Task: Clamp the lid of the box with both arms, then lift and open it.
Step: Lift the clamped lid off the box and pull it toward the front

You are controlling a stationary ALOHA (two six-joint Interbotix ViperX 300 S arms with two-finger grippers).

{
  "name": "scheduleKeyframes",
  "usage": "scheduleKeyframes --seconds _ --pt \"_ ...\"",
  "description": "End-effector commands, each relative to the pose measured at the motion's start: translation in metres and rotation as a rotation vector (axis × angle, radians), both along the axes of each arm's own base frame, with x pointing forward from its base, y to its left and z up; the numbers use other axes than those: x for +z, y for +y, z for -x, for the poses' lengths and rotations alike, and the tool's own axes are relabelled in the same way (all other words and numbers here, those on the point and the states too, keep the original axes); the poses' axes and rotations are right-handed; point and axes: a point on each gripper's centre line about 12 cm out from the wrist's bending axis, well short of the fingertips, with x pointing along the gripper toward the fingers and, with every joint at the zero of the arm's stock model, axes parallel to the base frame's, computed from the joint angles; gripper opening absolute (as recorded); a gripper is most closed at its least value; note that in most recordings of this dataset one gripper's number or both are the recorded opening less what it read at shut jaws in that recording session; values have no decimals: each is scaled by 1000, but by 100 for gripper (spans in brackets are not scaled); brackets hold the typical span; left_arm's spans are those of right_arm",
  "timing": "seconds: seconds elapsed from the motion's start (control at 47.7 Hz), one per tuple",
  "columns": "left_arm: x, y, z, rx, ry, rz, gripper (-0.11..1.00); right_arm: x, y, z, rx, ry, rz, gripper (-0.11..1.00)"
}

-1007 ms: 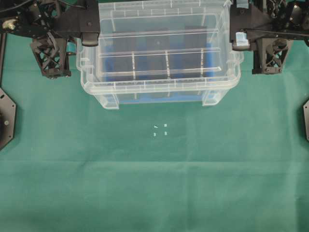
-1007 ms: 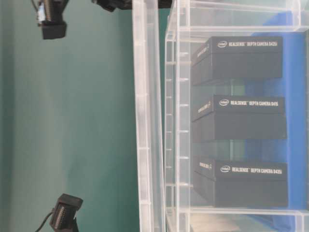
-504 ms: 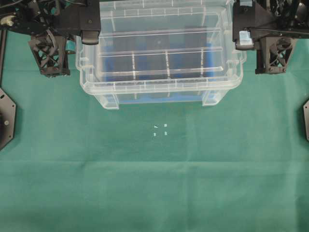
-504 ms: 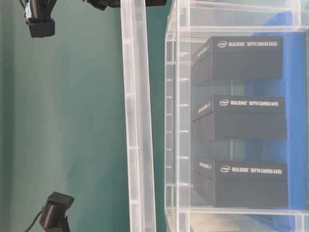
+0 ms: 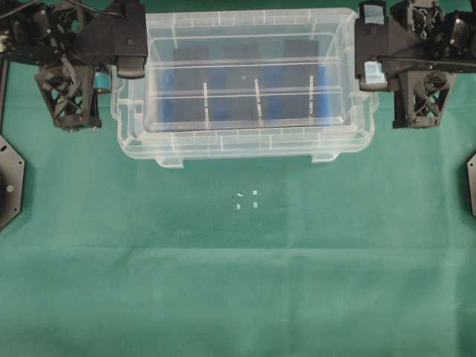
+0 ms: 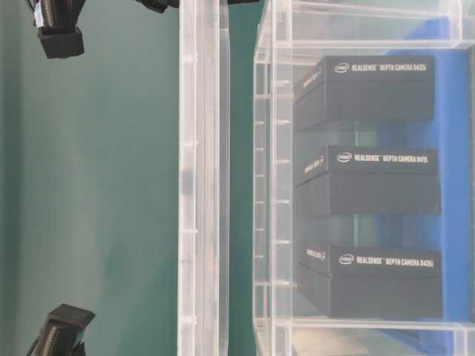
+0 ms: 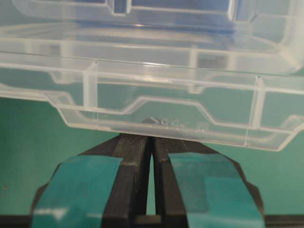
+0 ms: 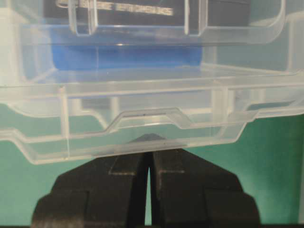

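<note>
The clear flat lid [image 5: 242,137] hangs level above the box [image 5: 326,158], clamped at both short ends. My left gripper [image 5: 130,68], banded with teal tape, is shut on the lid's left side tab [image 7: 161,124]. My right gripper [image 5: 372,72] is shut on the right side tab [image 8: 147,137]. In the table-level view the lid [image 6: 200,185] stands apart from the box rim [image 6: 269,185], with a green gap between them. Three black blocks [image 6: 371,182] sit in the box on a blue insert [image 6: 454,148].
A green cloth covers the table, with small white marks [image 5: 247,199] in front of the box. Black hexagonal plates sit at the left edge [image 5: 9,182] and right edge [image 5: 471,182]. Lattice wrist frames [image 5: 68,97] [image 5: 424,97] flank the box.
Both arms have lifted the lid farther from the box; the gap in the table-level view has widened. In the overhead view the lid looks larger and now covers the box.
</note>
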Motion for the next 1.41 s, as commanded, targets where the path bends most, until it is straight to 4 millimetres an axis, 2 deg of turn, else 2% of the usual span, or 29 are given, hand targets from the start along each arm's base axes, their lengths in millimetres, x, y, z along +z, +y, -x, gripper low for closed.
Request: scheduleKeyframes --seconds 0.0,0.567,1.049,1.385 --pt "18 -13 -9 -18 -71 -1 1 25 11 -12 24 -83 6 0" --pt "15 -62 -16 -33 -75 74 1 25 67 -20 83 -75 -26 0" --pt "12 -116 -20 -57 -71 147 1 20 123 -17 55 -43 -21 0" --pt "10 -149 -20 -90 -62 178 1 16 161 -24 54 -8 -21 0"
